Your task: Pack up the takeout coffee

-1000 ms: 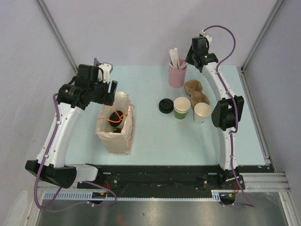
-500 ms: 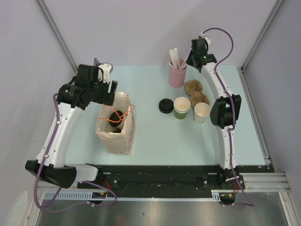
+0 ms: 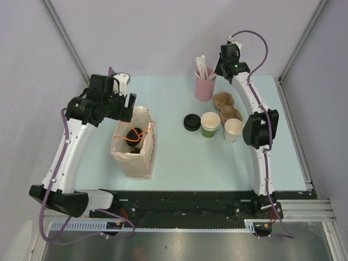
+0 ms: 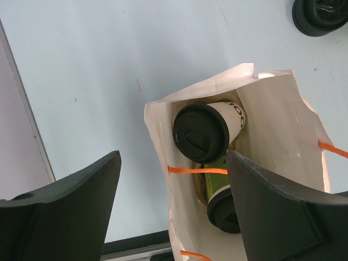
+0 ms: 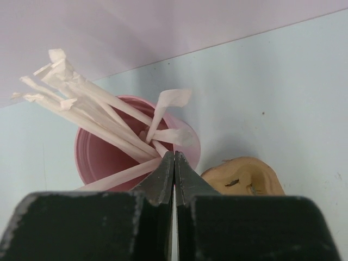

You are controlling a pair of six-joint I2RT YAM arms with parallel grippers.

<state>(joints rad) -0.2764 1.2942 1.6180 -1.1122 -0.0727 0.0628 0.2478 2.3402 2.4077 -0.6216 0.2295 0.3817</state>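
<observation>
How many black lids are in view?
3: lid on the white cup in the bag, lid on the green cup under it, loose lid on the table. Others may be hidden.

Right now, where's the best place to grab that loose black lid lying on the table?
Probably across its rim, straight from above: the black lid lies flat and low. Pinch its near and far edges, since the open green cup stands close on its right.

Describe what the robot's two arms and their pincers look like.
The left arm and right arm have slim white links, bulky black joints and a purple cable looping along each. The left pincer and right pincer are matte black, tapering to wedge tips.
</observation>
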